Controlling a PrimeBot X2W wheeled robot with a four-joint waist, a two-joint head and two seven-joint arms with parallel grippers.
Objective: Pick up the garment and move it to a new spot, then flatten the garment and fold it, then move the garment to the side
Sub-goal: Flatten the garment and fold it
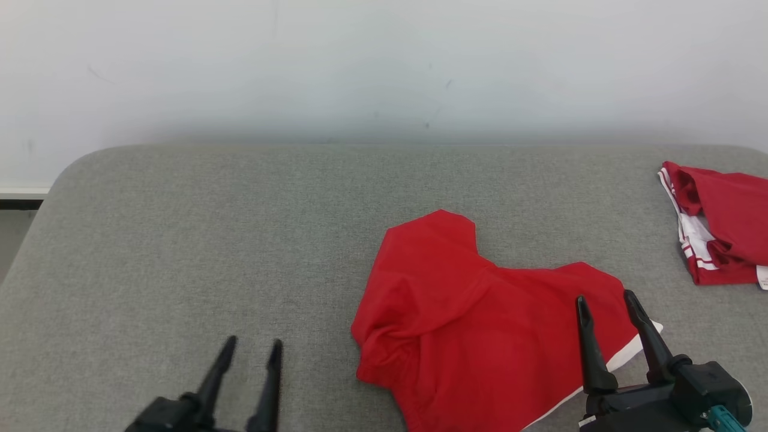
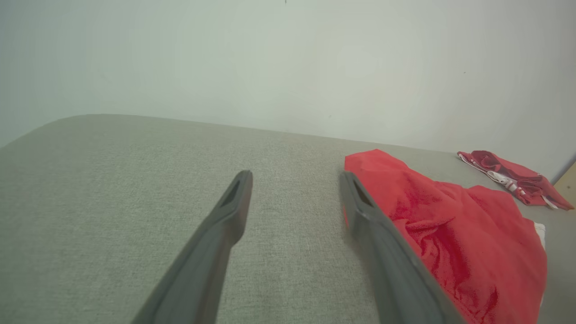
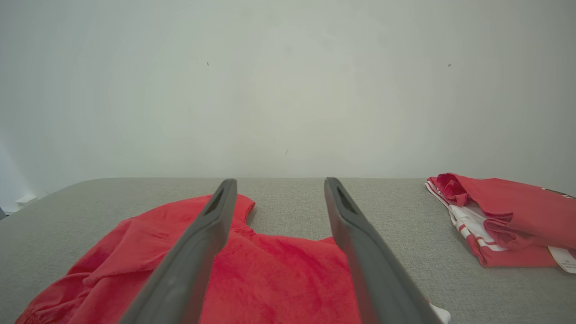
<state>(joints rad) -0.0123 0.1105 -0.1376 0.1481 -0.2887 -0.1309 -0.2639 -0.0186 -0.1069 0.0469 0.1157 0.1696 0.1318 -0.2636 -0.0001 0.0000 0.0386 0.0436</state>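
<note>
I see the red garment [image 1: 480,324] crumpled near-right on the table [image 1: 180,240], long axis left-right, its right end under my right end effector [image 1: 605,296], fingers spread and empty; left end effector [image 1: 254,341], likewise spread and empty, sits farther left.

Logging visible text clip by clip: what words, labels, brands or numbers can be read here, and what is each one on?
No text can be read.
White tag on the folded garment: any print is too small and blurred to read.
Spread red garment: no lettering or label shows on it.
</note>
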